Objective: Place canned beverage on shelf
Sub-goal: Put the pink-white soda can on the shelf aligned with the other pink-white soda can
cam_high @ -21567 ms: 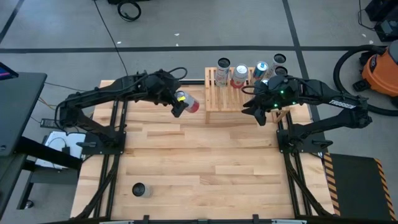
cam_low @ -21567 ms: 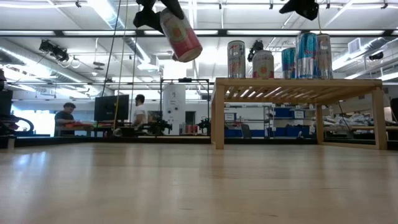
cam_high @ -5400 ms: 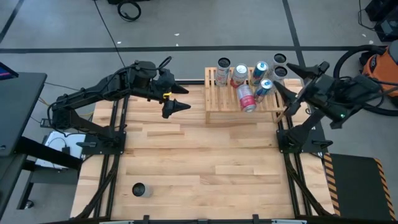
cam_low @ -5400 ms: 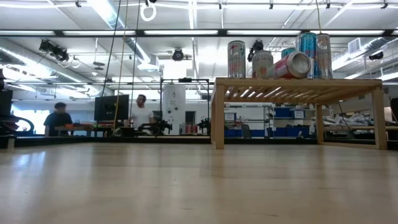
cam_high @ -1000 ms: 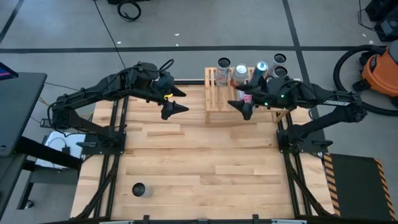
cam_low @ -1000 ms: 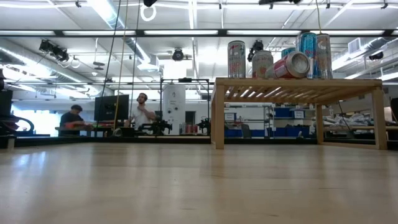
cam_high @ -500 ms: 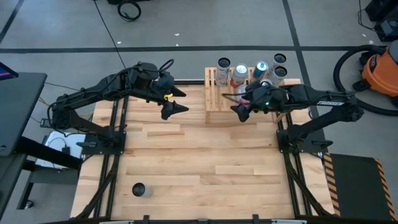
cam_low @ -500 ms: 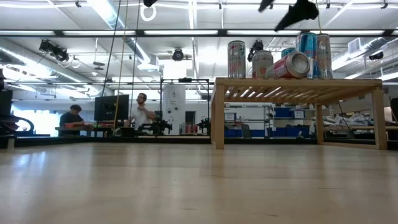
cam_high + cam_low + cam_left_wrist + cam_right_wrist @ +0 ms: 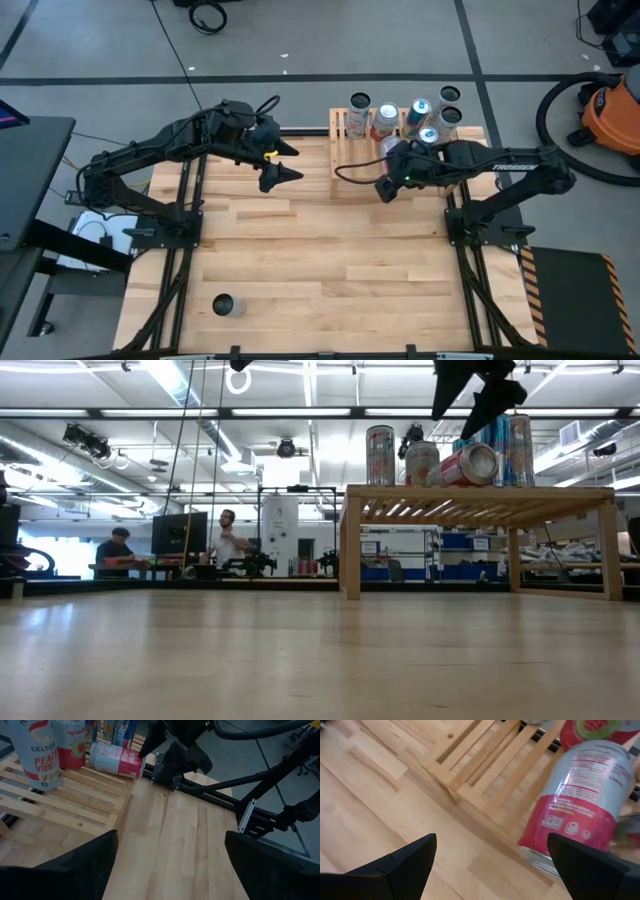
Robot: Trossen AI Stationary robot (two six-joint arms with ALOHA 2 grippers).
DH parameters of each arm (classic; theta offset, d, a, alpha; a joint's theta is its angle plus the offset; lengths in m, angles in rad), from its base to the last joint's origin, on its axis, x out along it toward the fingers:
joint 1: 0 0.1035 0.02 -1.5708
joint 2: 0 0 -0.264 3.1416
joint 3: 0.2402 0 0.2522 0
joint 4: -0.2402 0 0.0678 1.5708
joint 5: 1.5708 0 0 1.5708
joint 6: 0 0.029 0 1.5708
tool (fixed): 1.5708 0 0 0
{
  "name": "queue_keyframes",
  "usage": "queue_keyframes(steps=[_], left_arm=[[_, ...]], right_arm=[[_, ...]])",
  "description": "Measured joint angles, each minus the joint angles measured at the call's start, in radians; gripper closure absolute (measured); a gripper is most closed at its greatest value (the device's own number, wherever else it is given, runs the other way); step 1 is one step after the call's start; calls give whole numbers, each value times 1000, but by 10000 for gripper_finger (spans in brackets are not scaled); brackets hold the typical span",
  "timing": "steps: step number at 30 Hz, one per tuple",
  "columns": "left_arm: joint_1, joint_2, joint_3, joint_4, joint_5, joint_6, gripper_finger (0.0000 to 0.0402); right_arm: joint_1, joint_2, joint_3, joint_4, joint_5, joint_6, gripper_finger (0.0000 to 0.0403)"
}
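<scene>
The shelf (image 9: pixel 350 150), a low light-wood slatted rack, stands at the table's far edge. Several cans (image 9: pixel 387 118) stand upright along its far side. A red and silver can (image 9: pixel 470 464) lies on its side on the slats, its end near the shelf's near edge (image 9: pixel 580 795). My right gripper (image 9: pixel 362 180) hangs open above this can and the near edge, tipped downward, touching nothing (image 9: pixel 452 422). My left gripper (image 9: pixel 292 160) waits open in the air left of the shelf. The lying can also shows in the left wrist view (image 9: pixel 116 760).
A dark can (image 9: pixel 223 304) stands alone at the table's near left. The middle and near part of the wooden table (image 9: pixel 320 260) hold nothing else. An orange vacuum (image 9: pixel 610 115) sits on the floor at the right. People (image 9: pixel 228 540) are far off in the room behind.
My right gripper has come down over the shelf's near edge, toward the table's left, and has tipped its fingers downward while rolling about; it has opened wider. The lying can has gone from my left gripper to the shelf, and the upright cans have kept their places.
</scene>
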State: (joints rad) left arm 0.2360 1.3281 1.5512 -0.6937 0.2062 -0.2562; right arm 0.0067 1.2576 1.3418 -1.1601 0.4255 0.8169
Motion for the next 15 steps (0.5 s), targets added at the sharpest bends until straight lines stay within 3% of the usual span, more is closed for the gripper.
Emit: queue_keyframes(steps=[15], left_arm=[[0,0,0,1,0,-3,33]], right_arm=[[-6,-13,0,-122,39,63,13]])
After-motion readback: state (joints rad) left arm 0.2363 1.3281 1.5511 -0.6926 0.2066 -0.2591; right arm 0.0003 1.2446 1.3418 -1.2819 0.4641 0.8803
